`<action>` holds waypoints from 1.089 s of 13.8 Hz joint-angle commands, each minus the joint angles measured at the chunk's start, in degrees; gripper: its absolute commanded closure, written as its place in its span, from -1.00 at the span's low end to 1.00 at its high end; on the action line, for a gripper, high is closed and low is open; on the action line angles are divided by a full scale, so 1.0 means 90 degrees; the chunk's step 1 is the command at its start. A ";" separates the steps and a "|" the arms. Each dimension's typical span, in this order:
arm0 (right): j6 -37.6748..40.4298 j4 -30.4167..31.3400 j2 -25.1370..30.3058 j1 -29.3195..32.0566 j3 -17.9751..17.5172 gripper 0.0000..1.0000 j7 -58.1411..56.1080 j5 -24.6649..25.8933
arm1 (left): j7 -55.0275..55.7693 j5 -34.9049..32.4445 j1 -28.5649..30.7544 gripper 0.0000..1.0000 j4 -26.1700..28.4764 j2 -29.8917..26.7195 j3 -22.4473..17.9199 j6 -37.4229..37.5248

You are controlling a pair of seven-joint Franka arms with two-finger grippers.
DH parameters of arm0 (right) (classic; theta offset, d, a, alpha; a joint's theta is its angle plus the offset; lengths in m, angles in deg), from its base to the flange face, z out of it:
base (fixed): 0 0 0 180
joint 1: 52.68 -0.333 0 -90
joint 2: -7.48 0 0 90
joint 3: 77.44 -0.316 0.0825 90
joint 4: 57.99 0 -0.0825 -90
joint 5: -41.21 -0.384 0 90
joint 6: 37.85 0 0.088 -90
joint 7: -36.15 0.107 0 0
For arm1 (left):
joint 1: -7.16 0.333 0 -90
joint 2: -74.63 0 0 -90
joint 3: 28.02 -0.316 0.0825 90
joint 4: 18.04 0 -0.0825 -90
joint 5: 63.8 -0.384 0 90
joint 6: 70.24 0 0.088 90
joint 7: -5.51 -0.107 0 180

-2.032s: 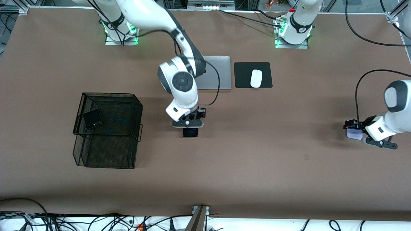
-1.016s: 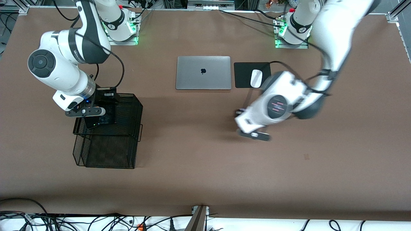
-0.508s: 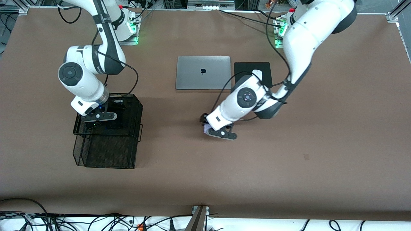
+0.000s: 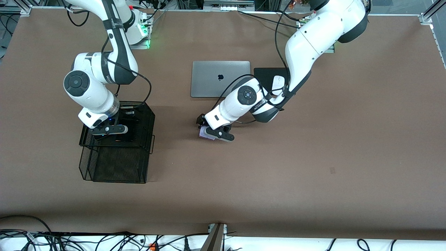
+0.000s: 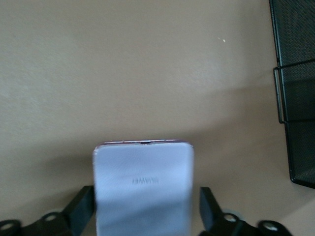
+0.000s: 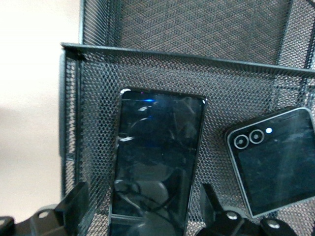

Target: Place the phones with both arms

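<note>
Both grippers have their fingers spread. Over the top tray of the black mesh basket (image 4: 139, 115), the right gripper (image 4: 108, 130) stands with jaws wide on either side of the long black phone (image 6: 157, 167), which lies flat on the mesh; I judge it let go, since the fingers (image 6: 74, 201) show daylight beside the phone's edges. Just beside it in the same tray rests the small black phone (image 6: 278, 160), camera lenses up.

Mid-table, nearer the front camera than the laptop (image 4: 221, 78), the left gripper (image 4: 213, 134) hangs low over the brown table (image 4: 313, 174) with the white-lilac phone (image 5: 142, 182) between its opened fingers (image 5: 81, 209). Whether that phone sits on the table or is pinched, I cannot tell. Its long axis runs straight out from the wrist.

What matters next: the basket lies toward the right arm's end of the table from the lilac phone, well apart from it, so the right arm is far nearer the basket. A mouse (image 4: 277, 83) on its pad (image 4: 264, 75) sits by the laptop, untouched.
</note>
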 commanded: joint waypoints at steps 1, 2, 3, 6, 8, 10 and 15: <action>0.1094 -0.0754 0.0155 -0.0004 0.0272 -1.00 -0.0180 -0.0139 | -0.0033 -0.0026 0.0043 -1.00 -0.0052 -0.0128 -0.0083 0.0164; 0.1582 -0.1135 0.0155 -0.0004 0.0389 -1.00 -0.0190 -0.0129 | -0.0033 -0.0026 0.0044 -1.00 -0.0062 -0.0196 -0.0102 0.0406; 0.2022 -0.1467 0.0155 -0.0004 0.0458 -1.00 -0.0190 -0.0119 | -0.0033 -0.0036 0.0073 -1.00 -0.0072 -0.0293 -0.0189 0.0747; 0.2476 -0.1987 0.0135 -0.0014 0.0575 -1.00 -0.0180 -0.0090 | -0.0081 -0.0055 0.0248 -1.00 -0.0169 -0.1063 -0.0454 0.2676; 0.2437 -0.2017 0.0106 -0.0072 0.0527 -1.00 -0.0073 -0.0080 | -0.0276 -0.0056 0.0589 -1.00 -0.0189 -0.1668 -0.0444 0.3889; 0.2233 -0.2018 0.0067 -0.0228 0.0497 -1.00 -0.0024 -0.0139 | -0.0675 -0.0056 0.1028 -1.00 -0.0189 -0.2293 -0.0483 0.5062; 0.1724 -0.2883 -0.0926 -0.0668 -0.0301 -1.00 0.2345 -0.0158 | -0.2812 0.0120 0.1940 -1.00 -0.0190 -0.3396 -0.1191 0.5857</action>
